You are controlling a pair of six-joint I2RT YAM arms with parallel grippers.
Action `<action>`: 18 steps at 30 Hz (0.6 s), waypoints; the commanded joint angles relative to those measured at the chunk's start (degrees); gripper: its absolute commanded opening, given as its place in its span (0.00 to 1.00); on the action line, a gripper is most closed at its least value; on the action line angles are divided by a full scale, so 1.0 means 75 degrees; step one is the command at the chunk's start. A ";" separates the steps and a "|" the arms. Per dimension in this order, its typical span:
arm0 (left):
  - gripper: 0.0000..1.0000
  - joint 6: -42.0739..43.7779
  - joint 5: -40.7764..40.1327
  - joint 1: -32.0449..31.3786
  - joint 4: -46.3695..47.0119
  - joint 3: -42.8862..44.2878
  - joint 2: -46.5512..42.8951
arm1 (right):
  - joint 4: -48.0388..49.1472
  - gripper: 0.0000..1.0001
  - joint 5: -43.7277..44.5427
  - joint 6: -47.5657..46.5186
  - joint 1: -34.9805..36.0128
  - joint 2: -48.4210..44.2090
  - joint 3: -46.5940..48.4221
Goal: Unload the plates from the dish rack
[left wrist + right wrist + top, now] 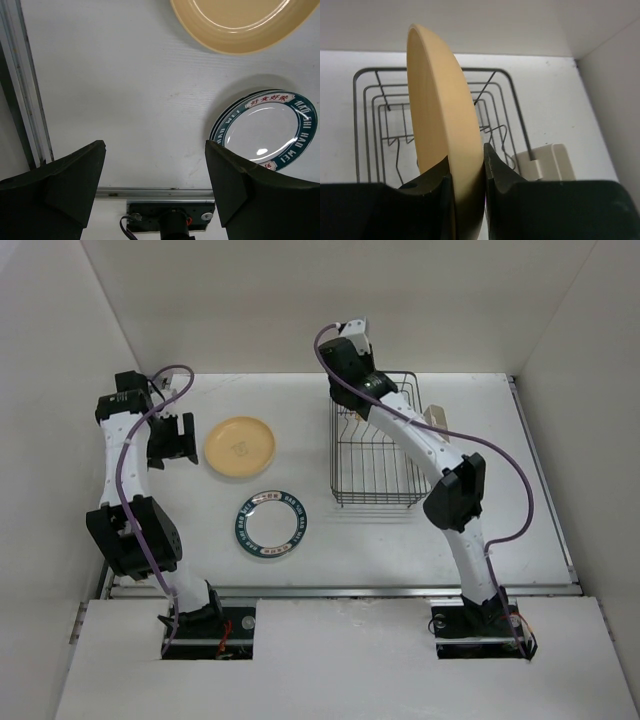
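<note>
The dark wire dish rack stands right of centre. My right gripper hangs over its far end. In the right wrist view this gripper is shut on the edge of a yellowish-tan plate, held upright above the rack. A yellow plate and a white plate with a broad teal rim lie flat on the table left of the rack. My left gripper is open and empty, just left of the yellow plate. In the left wrist view the teal-rimmed plate rests on another rim with thin dark rings.
A cream plastic holder is clipped on the rack's right side and also shows in the right wrist view. White walls close in the table at the back and sides. A metal rail runs along the table's near edge.
</note>
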 commanded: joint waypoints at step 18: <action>1.00 0.1260 0.3690 -0.0625 -0.0203 0.0655 -0.0551 | 0.1285 0.00 -0.9943 0.0358 -0.0063 -0.2148 -0.1609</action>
